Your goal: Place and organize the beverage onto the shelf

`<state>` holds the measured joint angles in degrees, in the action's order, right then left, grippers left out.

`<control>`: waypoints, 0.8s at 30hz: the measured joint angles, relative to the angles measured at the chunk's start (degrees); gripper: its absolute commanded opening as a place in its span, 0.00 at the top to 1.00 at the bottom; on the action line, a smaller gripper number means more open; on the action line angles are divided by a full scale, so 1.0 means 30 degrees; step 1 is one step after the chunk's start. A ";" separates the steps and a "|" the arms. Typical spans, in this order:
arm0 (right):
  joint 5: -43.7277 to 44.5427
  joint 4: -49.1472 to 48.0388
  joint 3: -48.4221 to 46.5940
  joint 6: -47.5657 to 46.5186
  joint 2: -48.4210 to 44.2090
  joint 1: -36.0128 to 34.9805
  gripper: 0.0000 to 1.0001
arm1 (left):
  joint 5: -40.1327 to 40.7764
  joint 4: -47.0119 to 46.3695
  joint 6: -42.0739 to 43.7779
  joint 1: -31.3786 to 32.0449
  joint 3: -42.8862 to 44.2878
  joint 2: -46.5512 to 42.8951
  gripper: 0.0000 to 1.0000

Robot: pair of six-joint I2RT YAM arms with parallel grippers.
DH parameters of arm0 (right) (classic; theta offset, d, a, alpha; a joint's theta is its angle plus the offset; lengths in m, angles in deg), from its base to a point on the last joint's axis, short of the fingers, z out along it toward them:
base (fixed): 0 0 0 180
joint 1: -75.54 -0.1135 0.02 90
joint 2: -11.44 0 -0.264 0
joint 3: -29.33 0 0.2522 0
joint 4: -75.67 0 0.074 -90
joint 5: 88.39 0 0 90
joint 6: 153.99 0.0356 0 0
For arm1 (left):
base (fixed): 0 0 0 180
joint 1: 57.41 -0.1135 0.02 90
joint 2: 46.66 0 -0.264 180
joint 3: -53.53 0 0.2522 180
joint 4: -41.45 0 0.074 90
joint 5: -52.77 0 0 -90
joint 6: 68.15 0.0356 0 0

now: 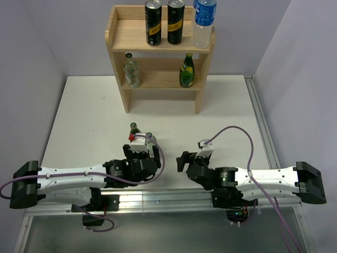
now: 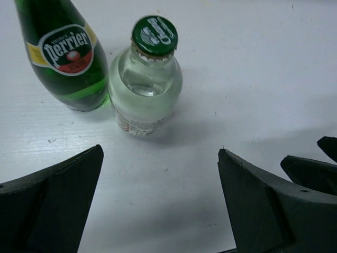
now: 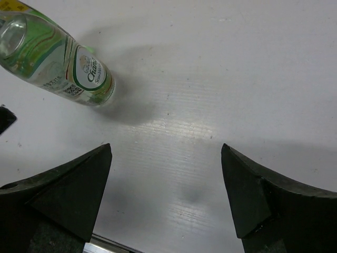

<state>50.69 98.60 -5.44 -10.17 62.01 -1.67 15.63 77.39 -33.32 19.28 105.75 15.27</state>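
Shelf [image 1: 118, 39] of pale wood stands at my bench's [image 1: 84, 116] far edge: two black cans [image 1: 153, 22] and two plastic water bottles [image 1: 203, 23] above, two glass bottles [image 1: 131, 70] below. Only my left wrist view makes "Perrier" legible on a green bottle [image 2: 66, 58] beside a clear capped bottle [image 2: 147, 89]. Left claw [image 2: 160, 154] and right claw [image 3: 166, 150] gape apart, empty.

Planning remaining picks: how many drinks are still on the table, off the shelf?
2: a green Perrier bottle and a clear bottle with a green cap, side by side just ahead of the left gripper. Another could be hidden from view.
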 measured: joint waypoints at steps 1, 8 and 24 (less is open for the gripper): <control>0.0015 0.0073 0.0000 0.0073 -0.0029 0.0000 0.09 | 0.0109 -0.0364 -0.0073 0.0146 -0.0131 0.0255 0.02; 0.0080 0.0284 0.0000 0.0204 -0.0044 0.0000 0.09 | 0.1100 -0.2929 -0.0663 0.0401 -0.1319 0.2914 0.02; 0.0080 0.0372 0.0029 0.0270 -0.0007 0.0000 0.09 | 0.2739 -1.0819 0.1515 -0.0867 -0.3512 0.6251 0.02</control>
<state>50.93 99.71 -5.36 -9.36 61.99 -1.67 23.85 44.93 -28.78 16.68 95.21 34.03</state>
